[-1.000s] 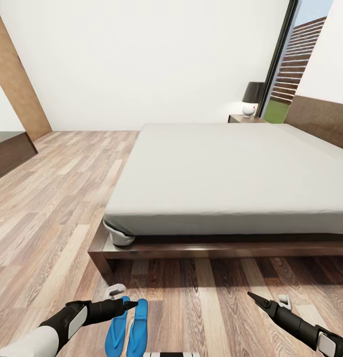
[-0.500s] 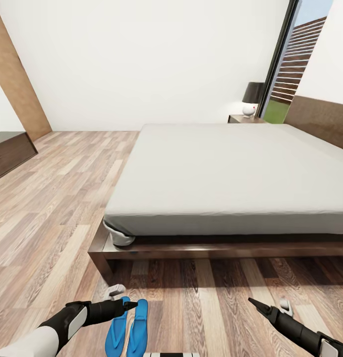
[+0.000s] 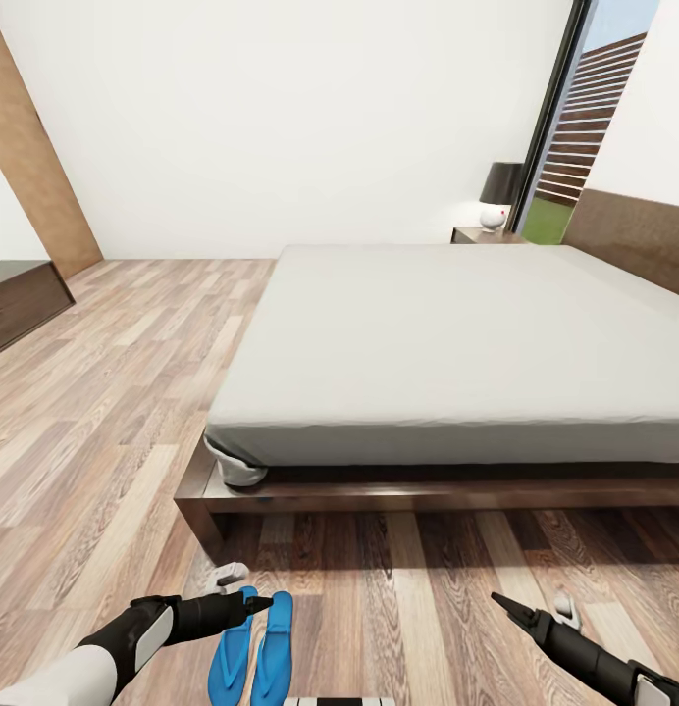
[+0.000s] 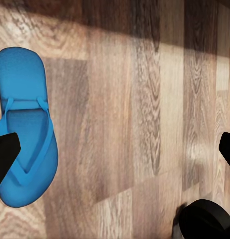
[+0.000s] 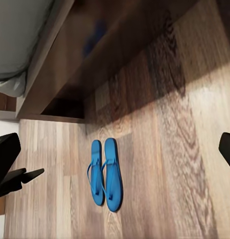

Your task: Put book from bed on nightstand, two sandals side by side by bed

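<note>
White walls and a wood-plank floor (image 3: 104, 392) frame the bedroom, with a low dark-framed bed with a plain grey-beige mattress (image 3: 447, 343) at centre. At near left, the left end effector (image 3: 263, 602) hovers just over the pair of bright blue flat sandals (image 3: 252, 652), which lie side by side near the bed's foot; its fingers are spread wide apart. A careless move of this arm could nudge the sandals out of line. At near right, the right end effector (image 3: 499, 599) shows spread fingers in its wrist view. No writing is readable.
</note>
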